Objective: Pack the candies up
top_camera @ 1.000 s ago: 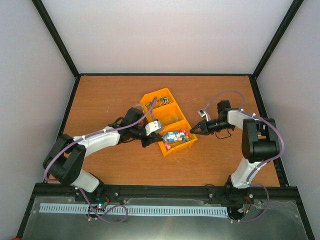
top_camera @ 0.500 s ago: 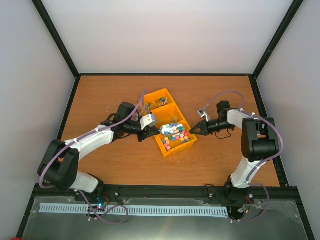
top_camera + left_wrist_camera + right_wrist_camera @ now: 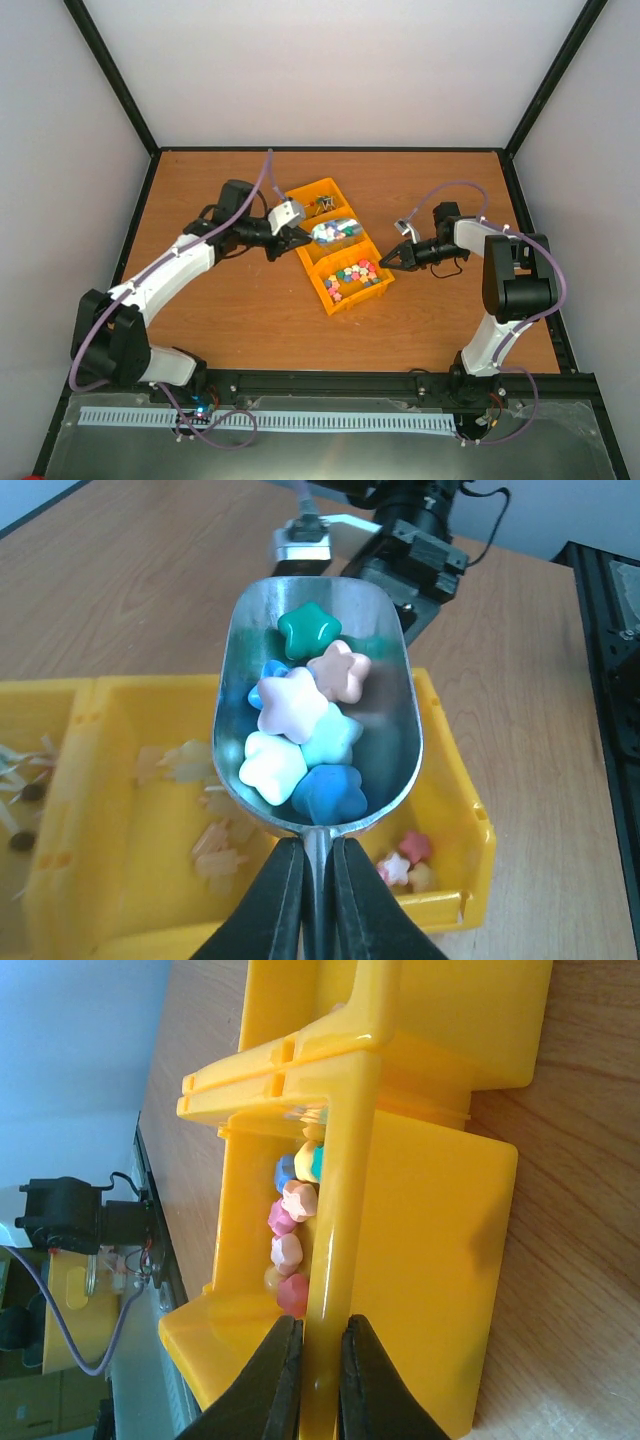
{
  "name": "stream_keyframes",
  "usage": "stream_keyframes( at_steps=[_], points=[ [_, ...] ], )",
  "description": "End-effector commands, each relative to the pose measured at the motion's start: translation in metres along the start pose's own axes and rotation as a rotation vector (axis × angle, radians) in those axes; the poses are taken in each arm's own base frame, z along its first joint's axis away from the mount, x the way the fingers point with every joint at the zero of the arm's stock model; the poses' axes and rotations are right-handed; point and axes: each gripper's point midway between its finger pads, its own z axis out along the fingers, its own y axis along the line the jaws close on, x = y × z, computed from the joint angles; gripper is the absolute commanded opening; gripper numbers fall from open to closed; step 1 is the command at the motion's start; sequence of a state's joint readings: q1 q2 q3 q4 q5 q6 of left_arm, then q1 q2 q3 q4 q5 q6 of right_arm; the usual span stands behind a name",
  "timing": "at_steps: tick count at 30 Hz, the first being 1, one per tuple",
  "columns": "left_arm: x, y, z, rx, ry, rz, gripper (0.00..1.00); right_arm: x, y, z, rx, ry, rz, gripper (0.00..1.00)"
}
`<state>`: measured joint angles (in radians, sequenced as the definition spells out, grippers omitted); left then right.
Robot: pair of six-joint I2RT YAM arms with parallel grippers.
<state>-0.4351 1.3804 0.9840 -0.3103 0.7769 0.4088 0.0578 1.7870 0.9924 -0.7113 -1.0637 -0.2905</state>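
The candies are small pastel stars. Several of them (image 3: 300, 715) lie in a metal scoop (image 3: 395, 695), and my left gripper (image 3: 318, 845) is shut on its handle. In the top view the scoop (image 3: 333, 231) hangs level over the middle compartment of the yellow bin (image 3: 377, 290), with my left gripper (image 3: 297, 237) at its left. More candies (image 3: 355, 275) fill the bin's near compartment. My right gripper (image 3: 392, 259) is shut on the bin's right wall. The right wrist view shows that gripper (image 3: 320, 1345) pinching the yellow wall (image 3: 430, 1260), with candies (image 3: 290, 1225) just inside it.
The bin's far compartment holds thin, pale sticks with round heads. The bin lies slantwise near the middle of the wooden table (image 3: 220, 310). Black frame rails (image 3: 330, 150) and pale walls close the table in on three sides.
My left gripper has lifted the scoop, loaded with candies, out of the near compartment and carried it back and left over the middle compartment. The right arm and the bin have not moved.
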Motion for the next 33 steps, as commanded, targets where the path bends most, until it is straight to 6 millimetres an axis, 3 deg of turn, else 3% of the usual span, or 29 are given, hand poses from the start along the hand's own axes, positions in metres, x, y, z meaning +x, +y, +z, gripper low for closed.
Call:
stream_keyframes(
  at_steps=[1,9,17,23,30,33],
  points=[
    [-0.015,0.006,-0.037,-0.027,0.010,0.002,0.01,0.004,-0.006,0.003,0.046,0.021,-0.045,0.03],
    [-0.003,0.039,-0.104,-0.185,0.048,-0.072,0.01,-0.001,-0.009,-0.007,0.076,-0.026,-0.030,0.03],
    [0.024,0.059,-0.149,-0.279,0.107,-0.107,0.01,-0.006,-0.020,-0.028,0.117,-0.103,0.030,0.03],
    [0.036,0.066,-0.168,-0.308,0.153,-0.121,0.01,-0.006,-0.016,-0.041,0.168,-0.151,0.021,0.03],
    [0.054,0.070,-0.172,-0.310,0.249,-0.097,0.01,-0.005,-0.009,-0.044,0.177,-0.178,0.000,0.03],
    [0.057,0.072,-0.171,-0.306,0.262,-0.102,0.01,-0.005,-0.008,-0.043,0.157,-0.166,-0.002,0.20]
  ],
)
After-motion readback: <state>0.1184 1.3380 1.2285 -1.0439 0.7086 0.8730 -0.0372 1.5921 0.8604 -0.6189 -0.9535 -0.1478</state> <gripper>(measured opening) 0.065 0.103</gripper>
